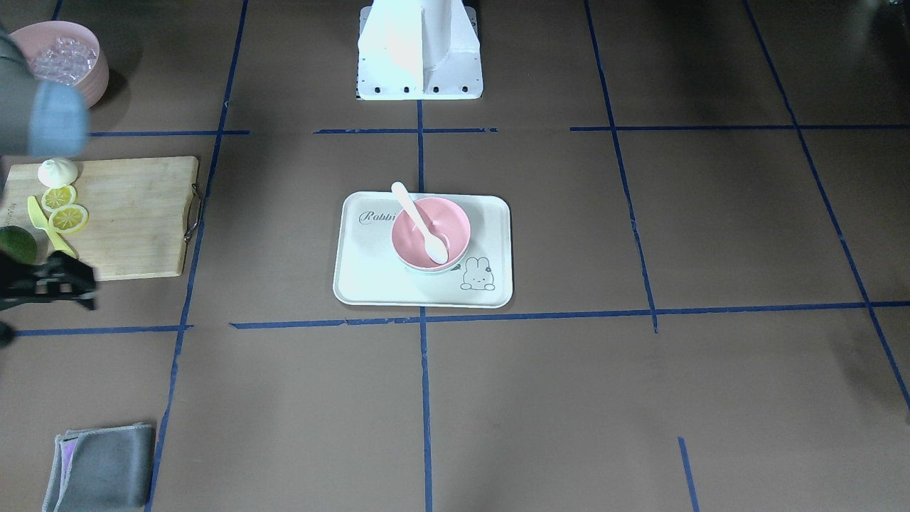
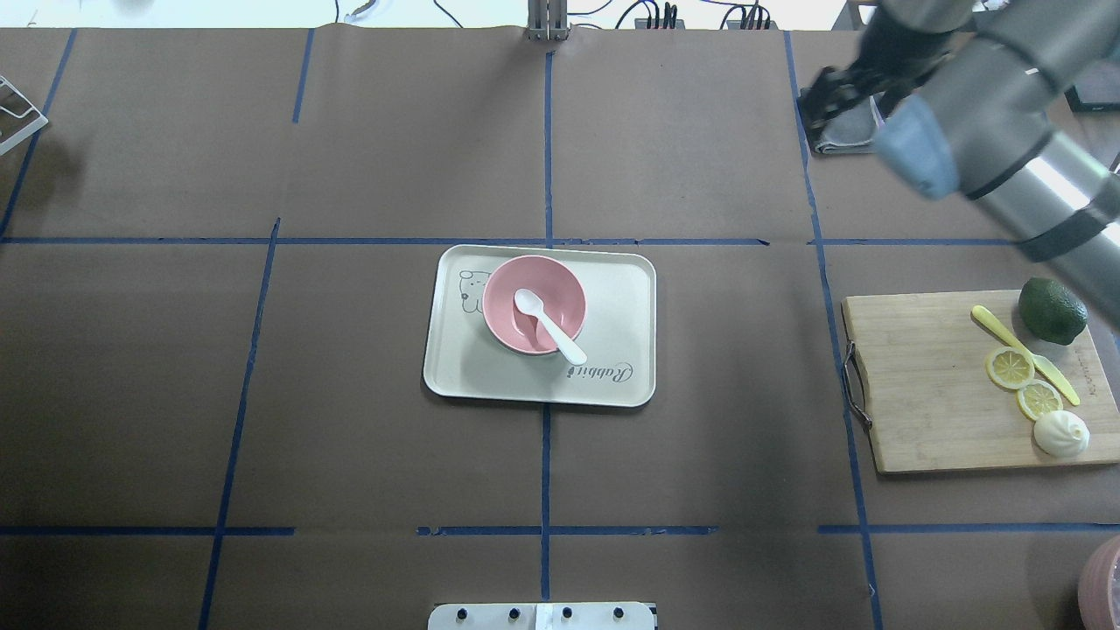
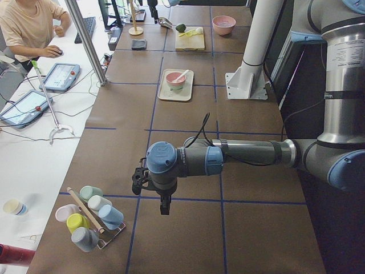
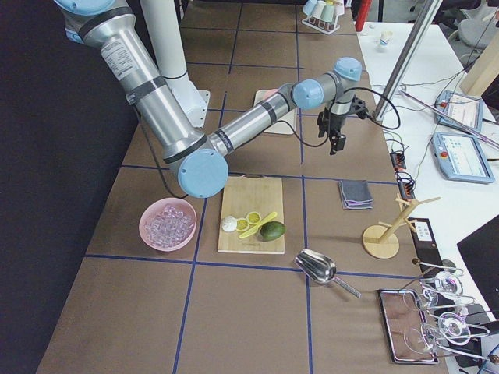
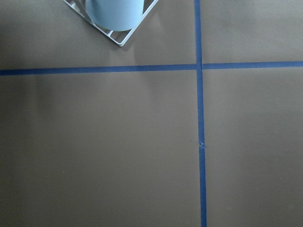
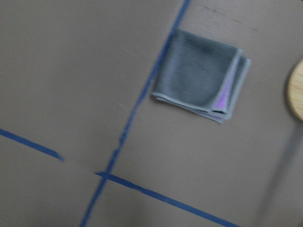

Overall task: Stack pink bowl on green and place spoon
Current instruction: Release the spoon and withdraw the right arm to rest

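Observation:
The pink bowl (image 2: 534,304) sits nested on a pale green bowl (image 1: 435,271), of which only a thin rim shows, on the cream rabbit tray (image 2: 612,367) at the table's middle. The white spoon (image 2: 547,324) lies in the pink bowl with its handle over the rim. My right gripper (image 2: 809,114) hovers far from the tray, over the grey cloth, empty, with jaws that look apart; it also shows in the front view (image 1: 89,284). My left gripper (image 3: 138,180) hangs near the cup rack at the table's left end; it is open.
A wooden cutting board (image 2: 927,385) with an avocado (image 2: 1052,311), lemon slices, a yellow knife and a white bun lies to the right. A pink bowl of ice (image 1: 64,57), a folded grey cloth (image 6: 199,75), a cup rack (image 3: 88,220) and a metal scoop (image 4: 320,269) stand around the edges.

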{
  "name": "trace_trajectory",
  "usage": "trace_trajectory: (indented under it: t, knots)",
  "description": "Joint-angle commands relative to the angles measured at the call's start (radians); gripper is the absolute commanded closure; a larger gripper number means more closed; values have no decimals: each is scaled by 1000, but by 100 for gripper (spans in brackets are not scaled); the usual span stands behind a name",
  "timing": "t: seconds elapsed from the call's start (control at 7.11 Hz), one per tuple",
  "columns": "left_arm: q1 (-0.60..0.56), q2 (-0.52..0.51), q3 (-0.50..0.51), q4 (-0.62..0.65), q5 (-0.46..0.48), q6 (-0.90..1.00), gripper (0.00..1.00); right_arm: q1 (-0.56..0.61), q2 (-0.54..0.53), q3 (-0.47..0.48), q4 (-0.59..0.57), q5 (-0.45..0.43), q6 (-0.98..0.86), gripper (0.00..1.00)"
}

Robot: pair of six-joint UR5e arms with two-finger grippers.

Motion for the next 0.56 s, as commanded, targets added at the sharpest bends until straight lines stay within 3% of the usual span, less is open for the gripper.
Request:
trace_trajectory:
  t: [0.0, 0.42]
  knots:
    - [52, -3, -19, -2, 3, -29, 0, 166, -191, 2, 6, 7, -225, 0]
    - [59, -14, -22, -20, -6, -26, 0, 286, -416, 14, 38, 0, -236, 0]
